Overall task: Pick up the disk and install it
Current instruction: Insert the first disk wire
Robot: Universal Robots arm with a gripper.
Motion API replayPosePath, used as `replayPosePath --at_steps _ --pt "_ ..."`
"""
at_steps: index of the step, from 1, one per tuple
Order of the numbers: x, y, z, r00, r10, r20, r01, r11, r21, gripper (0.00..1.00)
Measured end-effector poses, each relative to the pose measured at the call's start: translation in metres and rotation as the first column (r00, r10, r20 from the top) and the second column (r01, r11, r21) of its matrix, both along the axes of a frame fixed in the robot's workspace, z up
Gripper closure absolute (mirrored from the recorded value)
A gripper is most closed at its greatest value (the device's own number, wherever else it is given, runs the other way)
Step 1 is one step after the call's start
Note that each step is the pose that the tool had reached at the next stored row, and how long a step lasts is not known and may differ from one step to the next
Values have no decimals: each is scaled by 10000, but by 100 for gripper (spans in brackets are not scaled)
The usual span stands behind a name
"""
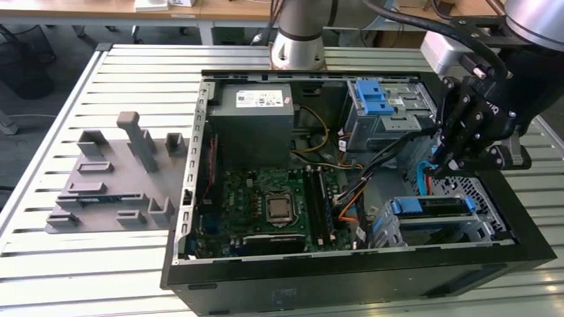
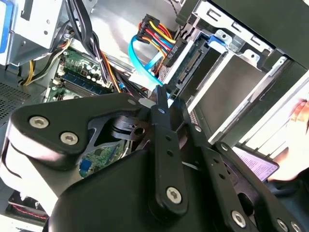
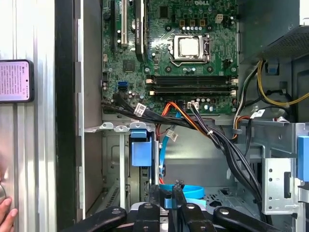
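Note:
The disk [image 1: 429, 207], silver with a blue carrier frame, sits inside the drive bay at the case's near corner on the exterior view's right. In the second wrist view the disk [image 2: 231, 87] shows its metal face and connector edge. The first wrist view shows the disk's blue carrier tab [image 3: 140, 146]. My black gripper [image 1: 448, 164] hangs just above the bay. Its thin fingers are together and empty, above a light-blue data cable [image 2: 142, 60]. In the first wrist view the gripper [image 3: 168, 189] is in front of that blue cable [image 3: 190, 191].
The open black computer case [image 1: 352, 281] lies on a slatted metal table [image 1: 97, 264], with motherboard [image 1: 273, 205], grey power supply box [image 1: 255, 115] and grey cage with blue latch [image 1: 384, 109]. A grey fixture [image 1: 115, 185] lies beside it. A person's hand [image 3: 7, 212] and a phone [image 3: 14, 81] are outside the case.

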State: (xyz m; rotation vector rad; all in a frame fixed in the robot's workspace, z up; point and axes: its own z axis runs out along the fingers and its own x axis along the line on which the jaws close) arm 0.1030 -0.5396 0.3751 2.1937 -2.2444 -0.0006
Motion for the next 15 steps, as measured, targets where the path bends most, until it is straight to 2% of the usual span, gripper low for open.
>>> replayPosePath --at_steps 2,11,12,13,15 --pt "1 6 -24 10000 0 0 0 10000 -56 75" --pt "2 9 -144 10000 3 0 -3 9991 -422 75" --pt "5 8 -164 10000 2 0 -2 9991 -420 77" --pt "7 8 -168 10000 2 0 -2 9995 -322 83" --pt "10 9 -173 10000 2 0 -2 10000 30 84"
